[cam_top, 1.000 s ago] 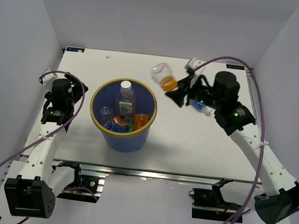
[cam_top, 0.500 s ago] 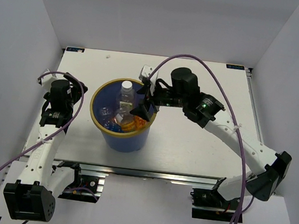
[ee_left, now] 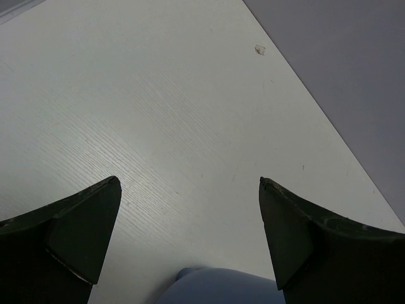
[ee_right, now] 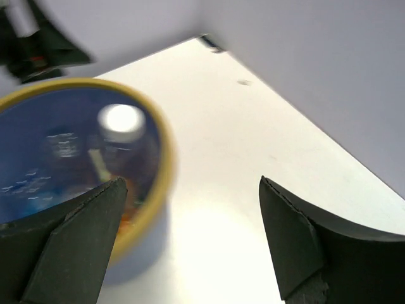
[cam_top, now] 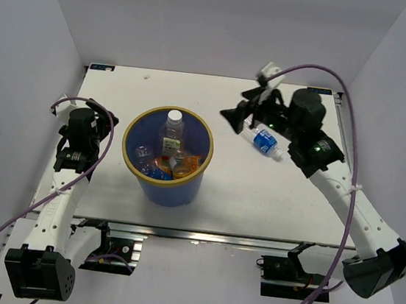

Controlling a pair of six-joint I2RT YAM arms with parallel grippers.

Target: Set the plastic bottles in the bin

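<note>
Right wrist view has the right jaws spread wide with nothing between them, the dark fingers (ee_right: pixel 297 247) framing bare white surface (ee_right: pixel 253 158). The bin (ee_right: pixel 166 155) sits blurred at the left of that view, and a white-capped clear bottle (ee_right: pixel 123 123) stands inside it. In the top view these jaws hang above the surface toward the far right corner, pointing left at the bin and well apart from it. Just beside them, under the right arm (cam_top: pixel 339 187), the blue-label bottle (cam_top: pixel 265 141) lies on its side on the surface, outside the bin, its white cap toward the right edge; the jaws do not touch it. The bin stands left of the middle of the surface, nearer the near edge than the far one. The clear bottle stands upright against its far wall, an orange bottle (cam_top: pixel 184 166) lies to the near right of it, and the other things in the heap are too small to tell apart. In the left wrist view the left jaws are parted too and hold nothing, with bare surface and part of the bin between them. The left arm (cam_top: pixel 61 194) runs along the left edge, apart from the bin.
</note>
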